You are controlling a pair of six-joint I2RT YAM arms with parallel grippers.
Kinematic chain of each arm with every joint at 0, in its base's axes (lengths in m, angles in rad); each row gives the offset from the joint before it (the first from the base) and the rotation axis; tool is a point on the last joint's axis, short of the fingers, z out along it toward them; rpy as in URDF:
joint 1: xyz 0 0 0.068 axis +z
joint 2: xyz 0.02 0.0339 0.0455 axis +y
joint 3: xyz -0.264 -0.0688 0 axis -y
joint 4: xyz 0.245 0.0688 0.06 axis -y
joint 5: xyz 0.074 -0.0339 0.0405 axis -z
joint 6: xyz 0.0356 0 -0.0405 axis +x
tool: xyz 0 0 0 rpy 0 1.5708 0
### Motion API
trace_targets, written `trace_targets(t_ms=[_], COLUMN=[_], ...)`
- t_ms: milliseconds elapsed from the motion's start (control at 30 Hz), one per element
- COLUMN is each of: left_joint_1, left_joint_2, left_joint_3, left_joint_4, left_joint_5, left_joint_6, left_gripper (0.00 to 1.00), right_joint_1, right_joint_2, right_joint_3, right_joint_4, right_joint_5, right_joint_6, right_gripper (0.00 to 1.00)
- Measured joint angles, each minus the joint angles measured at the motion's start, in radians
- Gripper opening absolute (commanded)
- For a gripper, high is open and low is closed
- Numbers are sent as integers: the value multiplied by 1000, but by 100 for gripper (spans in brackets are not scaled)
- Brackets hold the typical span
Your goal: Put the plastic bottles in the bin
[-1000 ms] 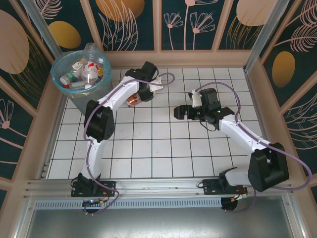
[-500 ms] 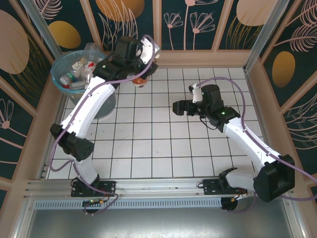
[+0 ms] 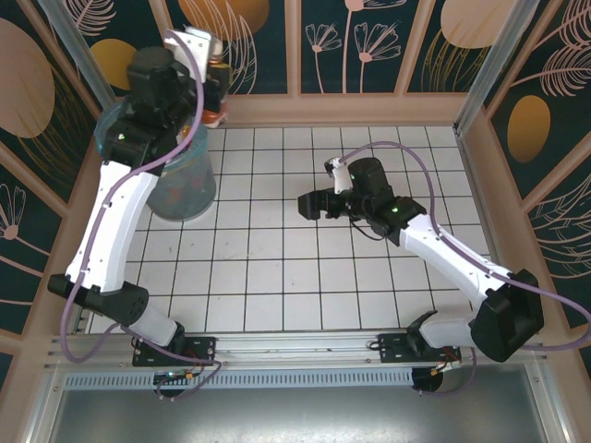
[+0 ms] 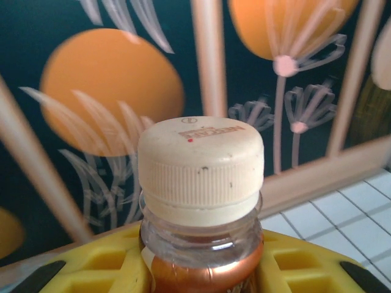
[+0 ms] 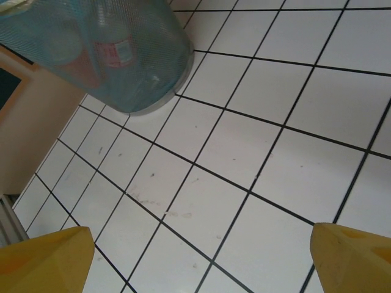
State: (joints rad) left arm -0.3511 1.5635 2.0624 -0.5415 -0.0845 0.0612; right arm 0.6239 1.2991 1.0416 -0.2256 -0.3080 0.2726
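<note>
While the left fingers [image 4: 107,264] are gripping a small clear bottle [image 4: 200,183] just below its cap, partly closed around it, the left arm is holding it high beside the far right rim of the bin [image 3: 185,196]. Whether it is hanging squarely over the opening is hard to tell.

The right fingers [image 3: 309,205] are standing wide apart and carrying nothing, hovering low over the middle of the table [image 3: 277,268].

The job is looking nearly finished. Other bottles [image 5: 116,52] are already lying inside the bin, and the held one appears to be the last, waiting only to be dropped.

The held bottle is showing a ribbed, cream screw cap [image 4: 200,160] with faint printed lettering, a glassy transparent neck and a shiny copper-brown label below. The finger pads are moulded yellow with square recesses. The bin is round with fine grey mesh walls, and a translucent pale-blue bag is lining it. The table is glossy white tile with thin black grid lines.
</note>
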Motion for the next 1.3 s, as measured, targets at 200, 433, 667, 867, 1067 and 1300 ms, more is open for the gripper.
trace_targets(t_ms=[200,433,667,867,1067,1300], left_joint_1=[241,468,536,539,543,555], left_joint_2=[-46,-23,26,96,122,200], left_joint_3=[-95,-230,-271,-244,-256,-220], left_joint_4=[37,73,147,192,259,262], left_joint_5=[-89,-101,-51,-29,-30,46], left_joint_6=[-11,-3,44,99,154,179], left_gripper=[0,0,0,0,1,11], right_joint_1=[11,31,48,53,71,79], right_joint_2=[17,23,27,66,71,72], right_joint_3=[2,1,-20,-29,-57,-62], right_joint_4=[21,35,70,72,74,73], right_joint_5=[-8,-14,-28,-35,-38,-37], right_joint_6=[1,22,42,53,75,82], right_gripper=[92,92,92,92,91,92])
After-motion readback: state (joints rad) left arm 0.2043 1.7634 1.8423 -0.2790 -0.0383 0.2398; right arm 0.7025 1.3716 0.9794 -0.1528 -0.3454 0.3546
